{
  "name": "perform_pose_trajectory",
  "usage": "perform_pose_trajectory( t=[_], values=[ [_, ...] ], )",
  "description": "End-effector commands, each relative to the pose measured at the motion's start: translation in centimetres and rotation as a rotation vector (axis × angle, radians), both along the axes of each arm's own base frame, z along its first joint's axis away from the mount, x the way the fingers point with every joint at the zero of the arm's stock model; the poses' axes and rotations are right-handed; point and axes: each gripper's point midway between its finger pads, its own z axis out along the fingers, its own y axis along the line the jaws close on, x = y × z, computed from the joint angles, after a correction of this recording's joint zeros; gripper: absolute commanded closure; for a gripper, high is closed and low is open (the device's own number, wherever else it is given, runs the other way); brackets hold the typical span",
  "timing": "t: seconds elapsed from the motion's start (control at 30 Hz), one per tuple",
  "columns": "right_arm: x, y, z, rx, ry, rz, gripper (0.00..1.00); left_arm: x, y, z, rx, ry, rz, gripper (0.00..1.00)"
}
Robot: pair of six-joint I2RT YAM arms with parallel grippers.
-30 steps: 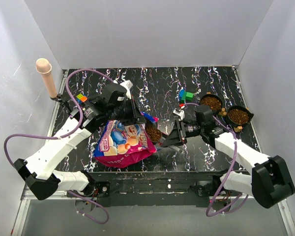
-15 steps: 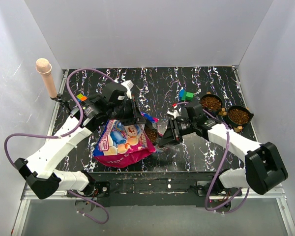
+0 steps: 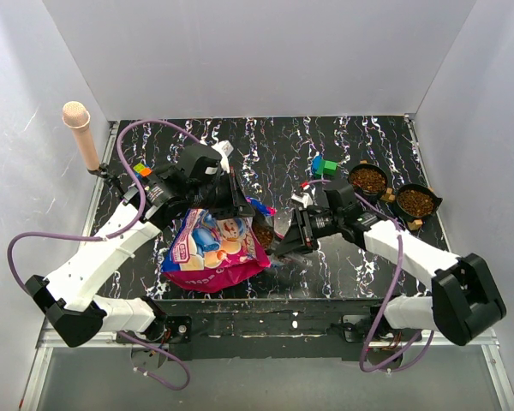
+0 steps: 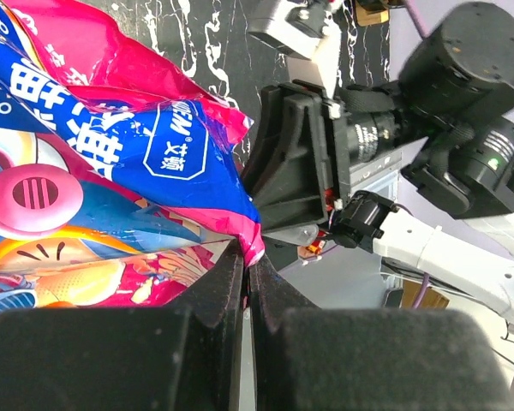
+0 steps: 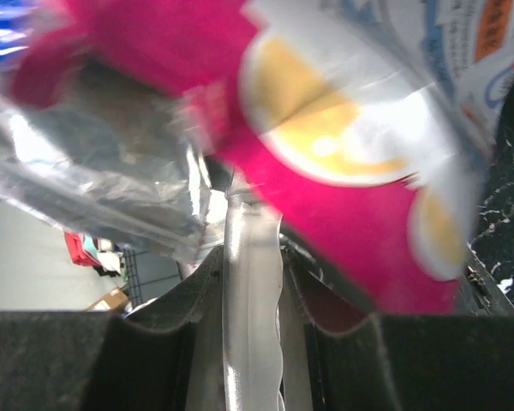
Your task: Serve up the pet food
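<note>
Low and left of centre in the top view, lying on the black marbled desk (image 3: 283, 145): pet food bag (image 3: 214, 248), mouth turned to the right. Pinched at its upper right corner by the left fingers (image 3: 242, 208), presumably to lift the mouth open. Reaching in from the right, the right fingers (image 3: 283, 247), grip unreadable from here. Showing in the bag's mouth, by the right arm, kibble (image 3: 265, 233). Parked at the right edge, out of the way, filled bowls (image 3: 369, 179). White walls on three sides; beige microphone-like post (image 3: 79, 128) at upper left.

Lower centre of the left wrist view: pressed tight on the bag's pink corner, no gap between. Facing it from the upper middle, the right arm's black wrist.

Bottom centre of the right wrist view: narrowed onto a clear plastic handle (image 5: 251, 291), probably a scoop, aimed towards the silvery bag lining at upper left.
</note>
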Motion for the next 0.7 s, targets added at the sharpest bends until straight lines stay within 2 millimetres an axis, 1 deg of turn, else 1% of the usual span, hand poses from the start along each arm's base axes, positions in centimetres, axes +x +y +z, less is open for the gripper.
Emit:
perform_pose_trajectory(
  t=[0.0,0.07,0.2,0.3,0.47,0.57,0.63,0.67],
  values=[
    [0.0,-0.2,5.2,0.122,-0.174,0.0,0.99,0.2,-0.4,4.3,-0.129,-0.104,-0.004,1.0],
    [-0.1,-0.4,5.5,0.155,-0.17,0.008,0.99,0.3,-0.3,4.4,-0.131,-0.108,0.004,1.0],
    [-1.2,-0.9,4.6,0.188,-0.123,0.037,0.99,0.5,-0.3,5.0,-0.143,-0.126,0.013,1.0],
    [-1.8,-1.3,4.8,0.211,-0.126,0.044,0.99,0.6,-0.3,5.2,-0.136,-0.129,0.004,1.0],
    [-1.6,-3.4,5.3,0.225,-0.141,-0.02,0.99,0.7,-0.2,5.1,-0.133,-0.137,0.009,1.0],
    [-2.1,-4.1,5.7,0.234,-0.146,-0.019,0.99,0.6,-0.1,4.7,-0.129,-0.131,0.013,1.0],
    [-2.6,-4.5,5.7,0.223,-0.153,-0.012,0.99,0.9,-0.2,4.8,-0.135,-0.136,0.016,1.0],
    [-2.9,-4.8,5.5,0.205,-0.122,-0.009,0.99,1.0,-0.3,4.8,-0.136,-0.138,0.018,1.0]
  ],
)
